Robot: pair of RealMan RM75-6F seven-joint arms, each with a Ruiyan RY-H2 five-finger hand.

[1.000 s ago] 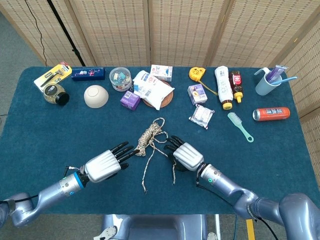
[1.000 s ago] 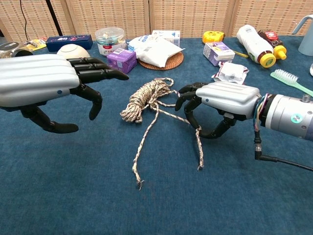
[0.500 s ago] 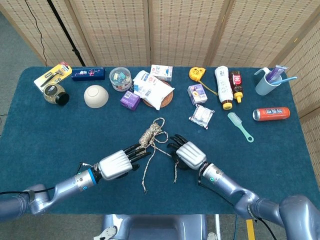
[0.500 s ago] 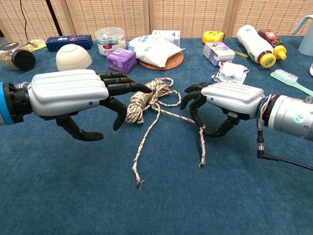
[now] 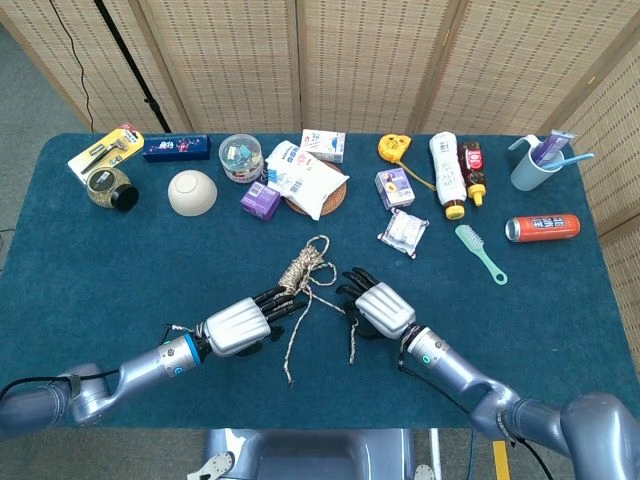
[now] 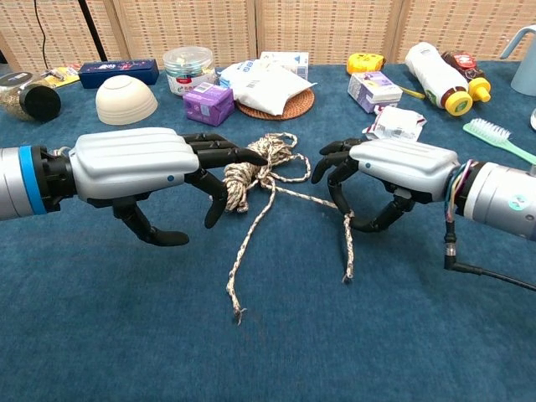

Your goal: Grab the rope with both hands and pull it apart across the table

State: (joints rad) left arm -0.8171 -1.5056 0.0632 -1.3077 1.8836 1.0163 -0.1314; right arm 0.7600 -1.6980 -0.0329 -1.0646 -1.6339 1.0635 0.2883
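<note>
A braided beige rope [image 5: 297, 268] lies mid-table as a small coiled bundle [image 6: 251, 167], with two loose ends trailing toward the front edge. My left hand [image 5: 240, 322] reaches in from the left. Its fingers [image 6: 219, 151] are spread and their tips touch the left side of the bundle, with the thumb hanging below and nothing gripped. My right hand [image 5: 378, 308] arches over the right-hand strand [image 6: 345, 243]. That strand passes between the curved fingers and the thumb of the right hand [image 6: 398, 159], and their tips meet on it.
Along the far side stand a bowl [image 5: 192, 192], a purple box [image 5: 260, 200], a white packet on a wicker mat [image 5: 310, 182], a wrapped pack [image 5: 403, 231], bottles [image 5: 448, 172], a green brush [image 5: 480, 252], a red can [image 5: 541, 227] and a cup [image 5: 533, 165].
My left hand has moved right until its fingertips reach the coiled bundle. My right hand has shifted slightly right, and the strand under it has slid a little with it.
</note>
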